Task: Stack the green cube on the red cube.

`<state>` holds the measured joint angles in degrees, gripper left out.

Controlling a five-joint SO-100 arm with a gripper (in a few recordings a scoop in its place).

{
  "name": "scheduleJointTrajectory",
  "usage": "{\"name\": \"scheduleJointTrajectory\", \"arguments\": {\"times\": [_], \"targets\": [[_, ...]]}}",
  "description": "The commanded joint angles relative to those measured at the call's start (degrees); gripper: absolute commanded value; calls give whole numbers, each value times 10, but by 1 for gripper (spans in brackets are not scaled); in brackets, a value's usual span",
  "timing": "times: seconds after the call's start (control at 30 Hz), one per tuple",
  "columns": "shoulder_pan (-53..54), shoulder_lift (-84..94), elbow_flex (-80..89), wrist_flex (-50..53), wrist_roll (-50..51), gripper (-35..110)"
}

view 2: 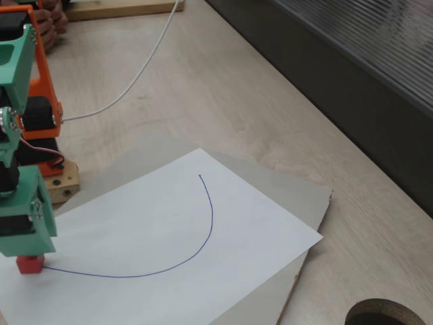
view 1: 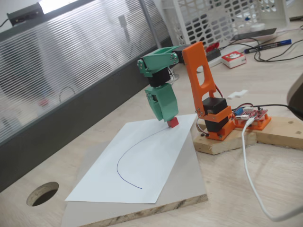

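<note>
The red cube (view 1: 173,122) sits on the white paper near its far corner, and it shows again at the lower left in the other fixed view as the red cube (view 2: 30,263). My green gripper (view 1: 169,117) points straight down, its tip right on top of that cube. From the other side the gripper (view 2: 28,252) covers the cube's top face. The gripper is part open. The green cube is hidden; I cannot pick it out against the green gripper.
The paper (view 1: 142,165) with a blue pen curve lies on a grey board (view 1: 189,189). The orange arm base (view 1: 218,120) stands on a wooden block to the right, with a white cable (view 1: 248,170). A round hole (view 1: 42,193) is in the table. A red-and-white box (view 1: 233,58) and a basket (view 1: 213,19) are behind.
</note>
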<state>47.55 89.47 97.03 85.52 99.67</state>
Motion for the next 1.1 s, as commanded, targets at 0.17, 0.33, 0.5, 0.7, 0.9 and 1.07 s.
{"name": "scheduleJointTrajectory", "arguments": {"times": [0.17,0.33,0.5,0.7,0.9,1.07], "targets": [[1,14,-5,11,11,16],[1,14,-6,28,11,16],[2,14,-6,29,11,16],[2,14,-6,29,11,16],[2,14,-6,27,11,16],[2,14,-6,27,11,16]]}}
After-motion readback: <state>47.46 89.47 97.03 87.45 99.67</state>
